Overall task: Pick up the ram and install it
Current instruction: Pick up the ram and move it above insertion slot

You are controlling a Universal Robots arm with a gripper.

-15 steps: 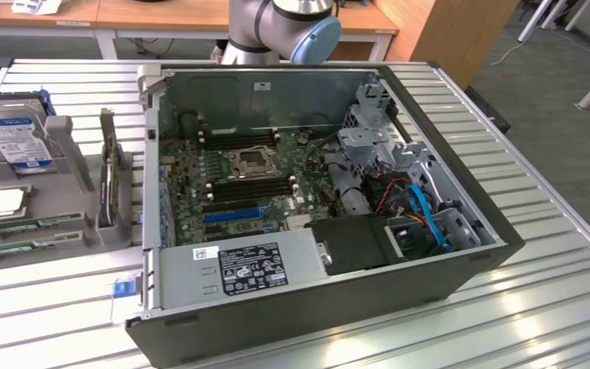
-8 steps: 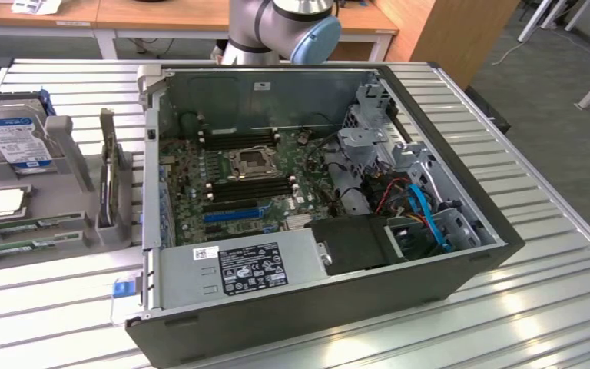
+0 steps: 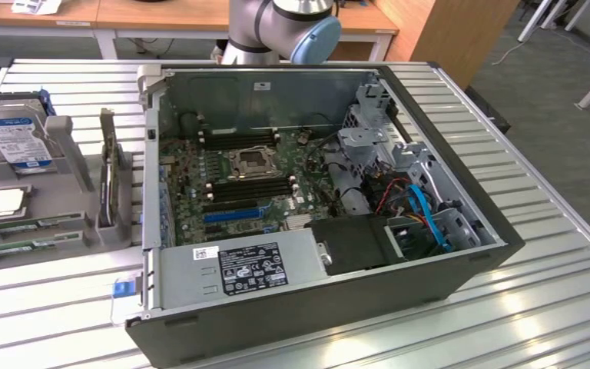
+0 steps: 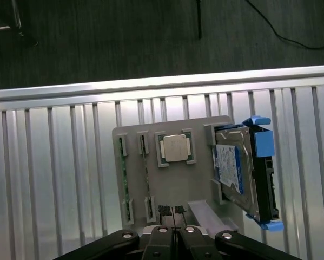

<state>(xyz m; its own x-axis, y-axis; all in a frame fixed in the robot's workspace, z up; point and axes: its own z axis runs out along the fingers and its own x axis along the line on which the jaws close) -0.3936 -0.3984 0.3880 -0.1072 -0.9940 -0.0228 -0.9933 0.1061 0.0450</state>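
Two ram sticks lie in slots of a grey tray [image 4: 197, 181]: one ram stick [image 4: 123, 179] at the tray's edge and a second [image 4: 146, 173] beside it. In the exterior view the ram [image 3: 24, 225] lies on that tray [image 3: 67, 150] at the exterior view's left, outside the open computer case [image 3: 326, 307]. My gripper [image 4: 172, 215] hovers above the tray, its fingers shut together with nothing between them, closest to the second stick's end. The dark memory slots [image 3: 249, 187] sit on the motherboard beside the processor socket [image 3: 249, 161].
On the tray also rest a square silver processor chip [image 4: 176, 147] and an upright blue-and-silver hard drive [image 4: 242, 173]. An upright card [image 3: 111, 181] stands on the tray's side nearest the case. The arm's blue-capped joint [image 3: 300, 27] rises behind the case. Slatted metal table [image 3: 541, 307] all around.
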